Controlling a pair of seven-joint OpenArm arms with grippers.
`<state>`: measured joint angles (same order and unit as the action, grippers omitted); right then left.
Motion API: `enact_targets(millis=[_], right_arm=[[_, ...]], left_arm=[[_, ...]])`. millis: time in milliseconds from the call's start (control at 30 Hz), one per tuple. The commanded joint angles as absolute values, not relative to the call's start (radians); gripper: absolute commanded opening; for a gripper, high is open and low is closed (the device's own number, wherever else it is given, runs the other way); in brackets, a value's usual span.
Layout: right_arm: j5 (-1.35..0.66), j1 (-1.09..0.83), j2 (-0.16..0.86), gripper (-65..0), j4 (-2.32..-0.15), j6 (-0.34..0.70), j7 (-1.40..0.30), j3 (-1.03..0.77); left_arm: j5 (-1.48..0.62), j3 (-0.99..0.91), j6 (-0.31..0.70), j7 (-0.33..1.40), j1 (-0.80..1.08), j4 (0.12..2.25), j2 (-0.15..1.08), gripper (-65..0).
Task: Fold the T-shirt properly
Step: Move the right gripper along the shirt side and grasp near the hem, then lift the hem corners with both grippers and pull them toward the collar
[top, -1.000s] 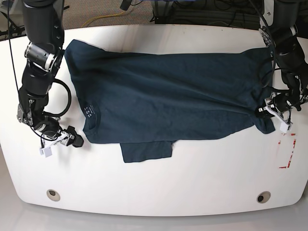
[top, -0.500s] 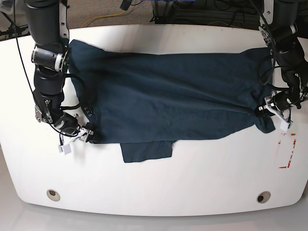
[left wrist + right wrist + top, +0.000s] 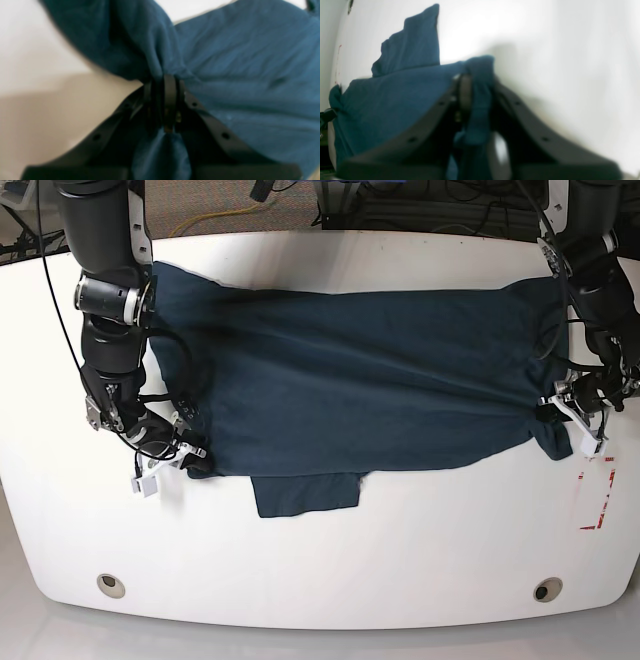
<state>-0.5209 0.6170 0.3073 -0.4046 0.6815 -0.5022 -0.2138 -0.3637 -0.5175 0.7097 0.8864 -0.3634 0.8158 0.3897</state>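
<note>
The dark navy-teal T-shirt point(image 3: 350, 380) lies spread wide across the white table point(image 3: 400, 560), with one sleeve point(image 3: 305, 495) poking out below its near edge. My left gripper point(image 3: 553, 412) is at the shirt's right near corner and is shut on a bunched fold of cloth, as the left wrist view shows point(image 3: 165, 82). My right gripper point(image 3: 195, 460) is at the shirt's left near corner. In the right wrist view point(image 3: 480, 82) its jaws hold a fold of the shirt's edge point(image 3: 395, 100) between them.
Red tape marks point(image 3: 598, 500) lie on the table to the right of the shirt. Two round holes point(image 3: 111, 584) point(image 3: 547, 589) sit near the table's front edge. Cables and dark floor lie beyond the far edge.
My right gripper has moved right from the bare table onto the shirt's left near corner and closed on its edge. My left gripper has stayed shut on the right corner.
</note>
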Motion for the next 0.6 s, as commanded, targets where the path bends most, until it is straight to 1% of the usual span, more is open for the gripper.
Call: enact_targets(millis=[0,33,233,367,500,567], right_arm=[[-0.536,0.654,0.337,-62.9,-0.427,0.698,-0.489,-0.213],[-0.536,0.654,0.344,-64.8,-0.446,0.698,-0.504,-0.213],[-0.536,0.618,0.38,-65.0,-0.605,0.698,-0.568,-0.213],[-0.538,0.618,0.395,-65.0,-0.704,0.698,-0.644,-0.214],[-0.539,0.639,0.432,-65.0,-0.837,0.698,-0.714,-0.214],[-0.538,0.667,0.438,-65.0,-0.877,0.698,-0.754,-0.214]], left_arm=[[-0.291,-0.499,0.698,0.906,-0.372,0.897,0.409,-60.8],[-0.277,-0.475,0.698,0.906,-0.372,0.926,0.407,-60.8],[-0.271,-0.378,0.698,0.911,-0.374,1.059,0.407,-60.8],[-0.271,-0.369,0.698,0.943,-0.383,1.152,0.401,-60.8],[-0.265,-0.372,0.698,1.009,-0.437,1.267,0.343,-60.8],[-0.269,-0.374,0.698,1.038,-0.455,1.325,0.337,-60.8]])
